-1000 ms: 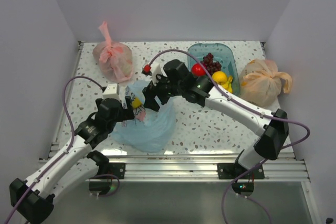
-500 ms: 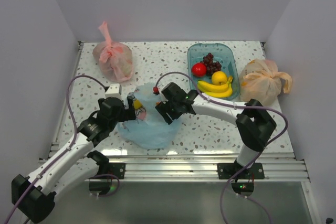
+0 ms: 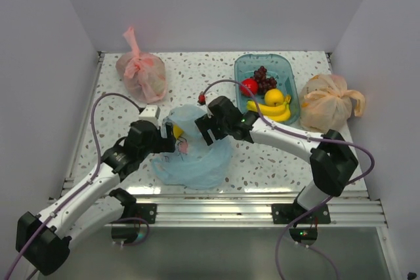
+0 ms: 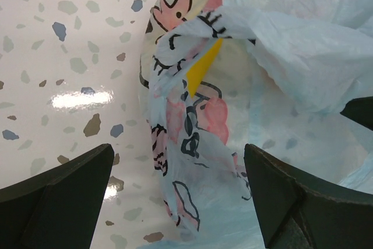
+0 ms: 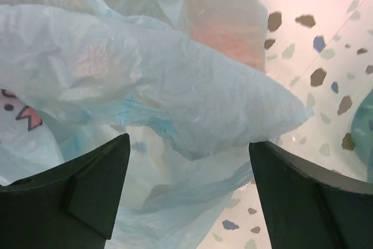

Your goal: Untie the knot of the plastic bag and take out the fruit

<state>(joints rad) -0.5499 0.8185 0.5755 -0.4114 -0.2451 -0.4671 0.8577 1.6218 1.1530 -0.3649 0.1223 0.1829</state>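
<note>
A: From the top camera, the plastic bag (image 3: 197, 162) sprawls mid-table and its knot looks undone. Apple (image 3: 248, 87), grapes (image 3: 264, 78) and banana bunch (image 3: 268, 110) are already in the tub (image 3: 262, 58).
B: Left wrist camera: the left gripper (image 4: 179, 155) is spread wide, gripping nothing. A yellow fruit (image 4: 201, 68) is not yet out.
A: Right wrist camera: the right gripper (image 5: 189, 144) gapes empty over the bag's folds.

Looking down on the bag (image 4: 291, 56), crumpled pale blue with pink and black print, lying on the speckled table (image 4: 58, 45). Straddled by the gripper (image 4: 178, 155), dark fingers (image 4: 64, 185) spread wide to either side. Peeking through a gap in the folds, a sliver of yellow fruit (image 4: 201, 68). At the right edge, a dark tip (image 4: 360, 112), unidentifiable.
</note>
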